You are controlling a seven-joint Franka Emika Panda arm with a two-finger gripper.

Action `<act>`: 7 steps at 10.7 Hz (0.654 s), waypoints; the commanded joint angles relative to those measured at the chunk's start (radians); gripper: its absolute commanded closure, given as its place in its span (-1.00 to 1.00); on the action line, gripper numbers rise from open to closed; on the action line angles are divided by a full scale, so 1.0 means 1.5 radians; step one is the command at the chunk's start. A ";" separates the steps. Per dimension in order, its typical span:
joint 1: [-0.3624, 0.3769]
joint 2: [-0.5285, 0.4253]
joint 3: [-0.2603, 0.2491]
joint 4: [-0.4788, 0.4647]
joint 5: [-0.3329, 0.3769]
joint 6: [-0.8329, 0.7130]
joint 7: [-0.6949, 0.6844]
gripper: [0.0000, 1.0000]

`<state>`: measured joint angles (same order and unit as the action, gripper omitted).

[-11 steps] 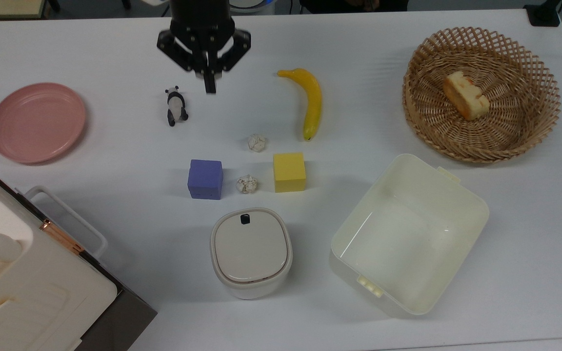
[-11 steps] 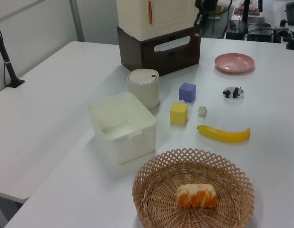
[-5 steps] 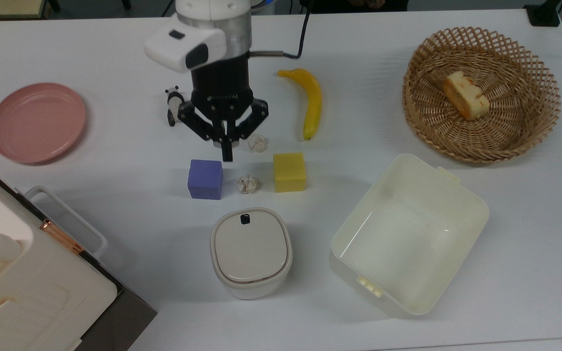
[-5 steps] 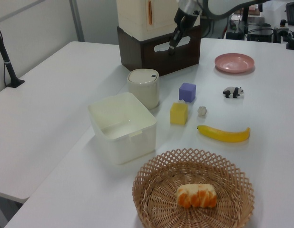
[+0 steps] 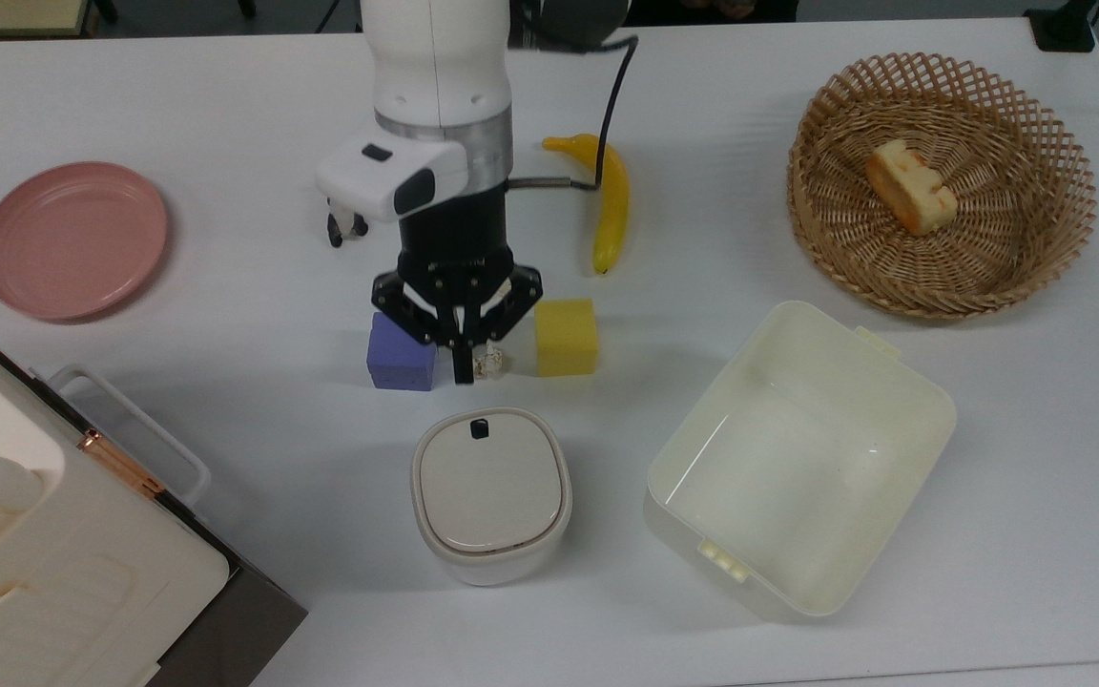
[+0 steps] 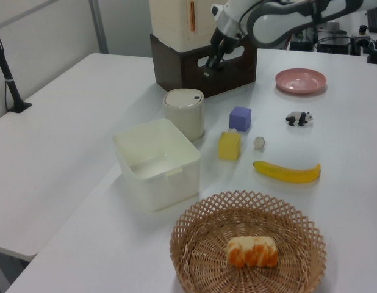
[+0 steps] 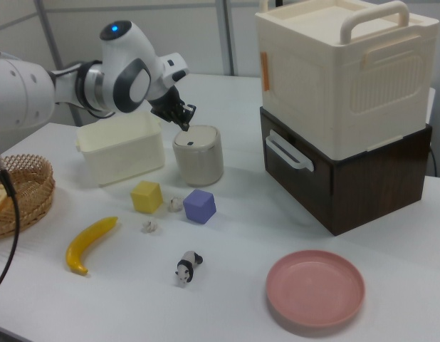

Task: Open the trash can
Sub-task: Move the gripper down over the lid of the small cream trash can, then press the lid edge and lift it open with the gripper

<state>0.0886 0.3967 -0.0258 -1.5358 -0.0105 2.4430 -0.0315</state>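
Note:
The trash can (image 5: 490, 491) is a small off-white bin with a flat beige-grey lid, standing shut at the front middle of the table. A small black button (image 5: 479, 429) sits at its rim on the side facing the arm. My gripper (image 5: 462, 370) hangs in the air with its fingers shut on nothing. In the top view its tip lies between the purple cube (image 5: 400, 355) and the yellow cube (image 5: 566, 336), a short way from the button. In the left view the gripper (image 6: 208, 71) is above and right of the trash can (image 6: 183, 113). In the right view the gripper (image 7: 184, 126) hovers just over the trash can (image 7: 198, 155).
A crumpled paper ball (image 5: 492, 361) lies by the fingertip. A banana (image 5: 612, 205), a panda figure (image 5: 341, 225), a pink plate (image 5: 72, 239), a wicker basket (image 5: 1036, 124) holding bread (image 5: 910, 186), a cream lidless tub (image 5: 798, 458) and a big white box with a handle (image 5: 53, 563) surround the area.
The arm has swept down the top view from beside the panda to between the two cubes, closing on the trash can. The fingers stayed together. Nothing on the table moved.

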 commanded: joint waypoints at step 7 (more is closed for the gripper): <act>0.013 0.093 -0.005 0.024 0.007 0.101 -0.001 1.00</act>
<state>0.0978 0.5122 -0.0258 -1.5201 -0.0105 2.5874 -0.0315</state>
